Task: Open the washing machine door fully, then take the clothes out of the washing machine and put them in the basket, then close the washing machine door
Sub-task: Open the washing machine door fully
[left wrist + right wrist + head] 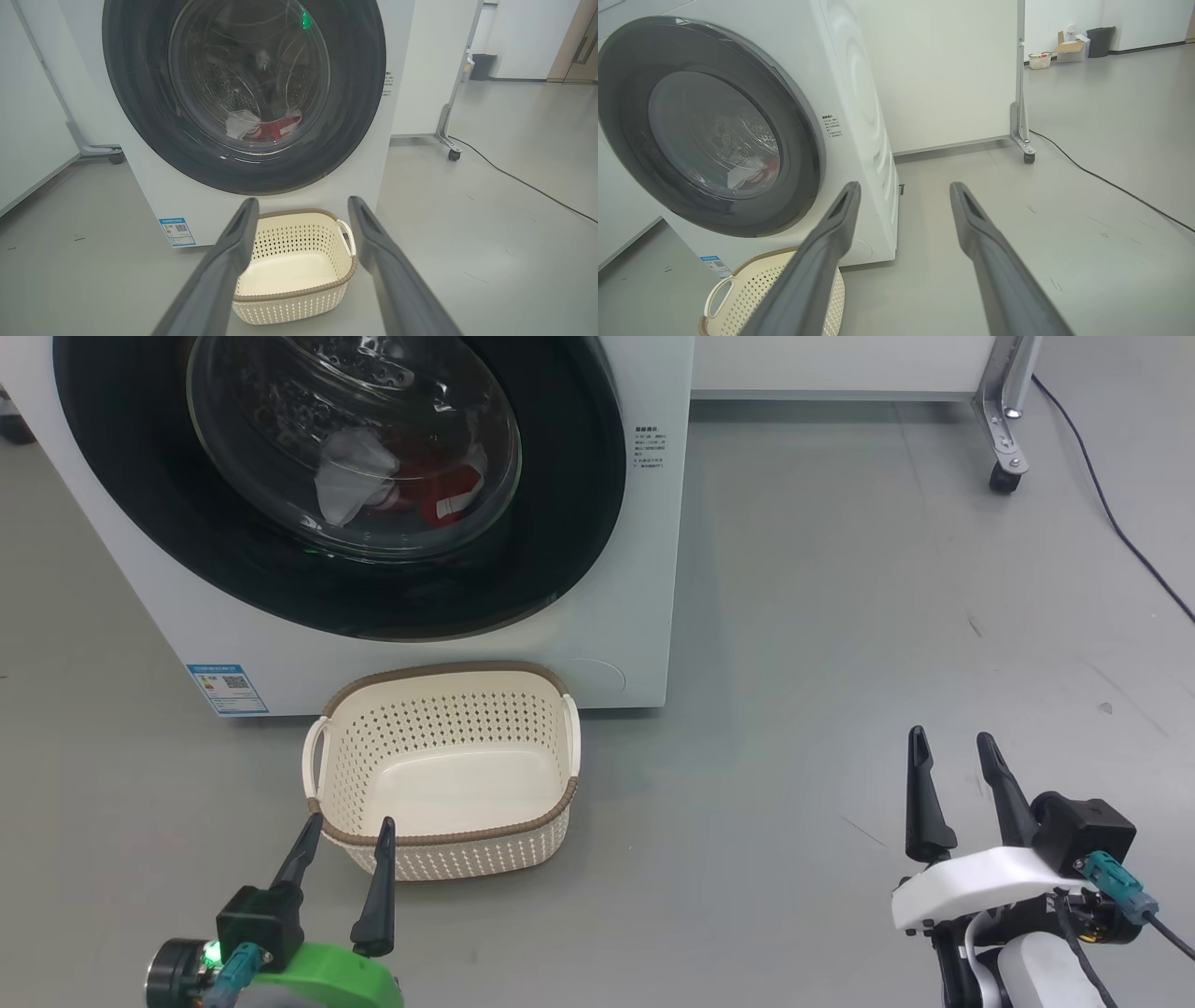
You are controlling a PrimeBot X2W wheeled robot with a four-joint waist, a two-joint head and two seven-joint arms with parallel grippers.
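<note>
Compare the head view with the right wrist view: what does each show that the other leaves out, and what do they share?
Head view: the left hand, open, and the bare bottom of the basket. Right wrist view: the side wall of the washing machine, plus a dark bin and a cardboard box by the far wall. Shared: the shut door, red and white clothes behind its glass, the basket in front of the machine, the open right hand, and a small wheel on a metal leg.

Glossy black door rim (560, 523), perforated plastic basket (448, 714)
</note>
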